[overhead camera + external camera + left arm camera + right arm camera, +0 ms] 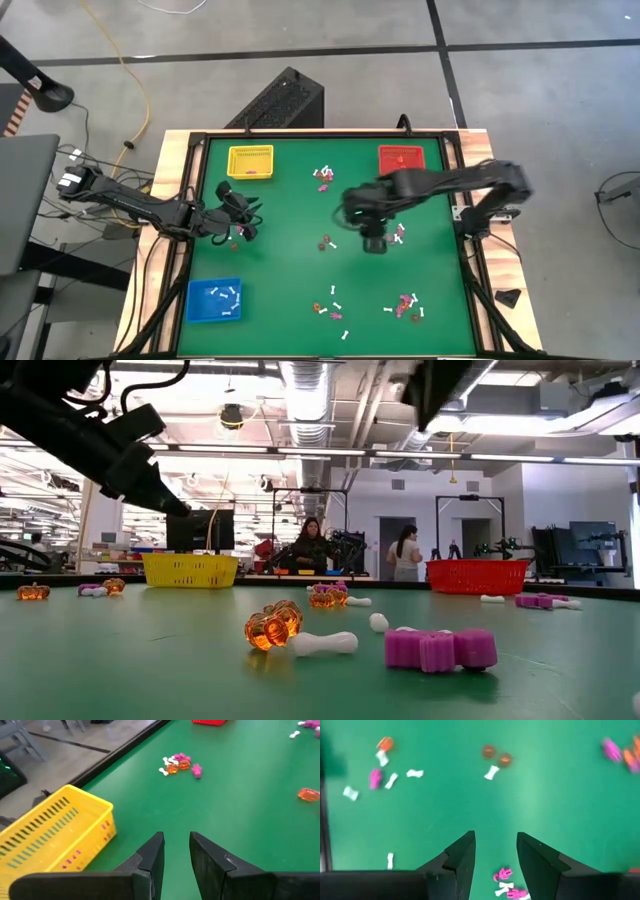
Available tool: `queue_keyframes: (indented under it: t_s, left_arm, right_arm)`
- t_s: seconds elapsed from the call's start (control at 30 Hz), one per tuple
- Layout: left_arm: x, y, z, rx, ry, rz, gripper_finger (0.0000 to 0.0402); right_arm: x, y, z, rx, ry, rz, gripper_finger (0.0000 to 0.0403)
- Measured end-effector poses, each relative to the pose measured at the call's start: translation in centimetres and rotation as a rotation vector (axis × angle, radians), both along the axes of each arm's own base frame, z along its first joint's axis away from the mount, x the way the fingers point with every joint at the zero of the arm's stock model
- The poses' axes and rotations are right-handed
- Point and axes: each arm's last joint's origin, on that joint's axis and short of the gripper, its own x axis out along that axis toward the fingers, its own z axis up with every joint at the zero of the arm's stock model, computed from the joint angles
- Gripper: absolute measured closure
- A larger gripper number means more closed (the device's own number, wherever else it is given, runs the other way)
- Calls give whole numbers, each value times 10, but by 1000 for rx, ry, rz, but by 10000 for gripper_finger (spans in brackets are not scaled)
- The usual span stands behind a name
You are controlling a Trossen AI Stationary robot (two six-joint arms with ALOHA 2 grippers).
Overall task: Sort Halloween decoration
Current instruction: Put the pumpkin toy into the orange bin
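The Halloween decoration lies scattered over the green table as small white, pink and orange trinkets: a cluster (324, 177) at the far middle, a few (326, 241) at the centre, and more (405, 305) toward the near right. My right gripper (373, 243) hangs partly open above the centre, pointing steeply down. In its wrist view (495, 837), pink and white pieces (507, 888) lie on the table below it. My left gripper (243, 222) hovers open near the yellow tray (250, 161), with nothing between its fingers (176, 837).
A red tray (402, 158) stands at the far right. A blue tray (214, 300) holding white pieces stands at the near left. In the low view an orange pumpkin (273, 626), a white bone (322, 644) and a purple piece (440, 649) lie close. People stand in the room behind.
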Motion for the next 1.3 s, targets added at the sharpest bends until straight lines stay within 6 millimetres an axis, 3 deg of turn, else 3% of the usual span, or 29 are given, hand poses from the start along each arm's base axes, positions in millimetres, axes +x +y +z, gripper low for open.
queue_keyframes:
  t_s: [0.13,0.23,0.37,0.5,0.63,0.83,0.97,1.13,1.3]
  left_arm:
    - [1,-1,-1,-32,2,-41,320]
    - [1,-1,0,-38,-1,-45,320]
    - [2,-2,2,-36,-27,-50,320]
    - [4,-2,6,-30,-64,-58,320]
    - [5,-2,6,-33,-71,-60,320]
    - [6,-3,9,-42,-97,-75,320]
    - [6,-4,9,-52,-97,-97,320]
    - [6,-4,9,-53,-96,-99,320]
    - [7,-4,9,-58,-87,-131,320]
  right_arm:
    - [-49,-7,-27,106,-51,-267,229]
    - [-74,-10,-56,184,-48,-435,229]
    - [-96,-13,-95,216,-32,-523,229]
    - [-102,-14,-123,215,-24,-529,229]
    - [-88,-16,-132,227,-111,-523,229]
    - [-34,-14,-130,176,-526,-292,230]
    - [-5,-13,-143,69,-693,-128,230]
    - [18,-24,-169,31,-644,-125,214]
    - [31,-29,-189,41,-584,-105,166]
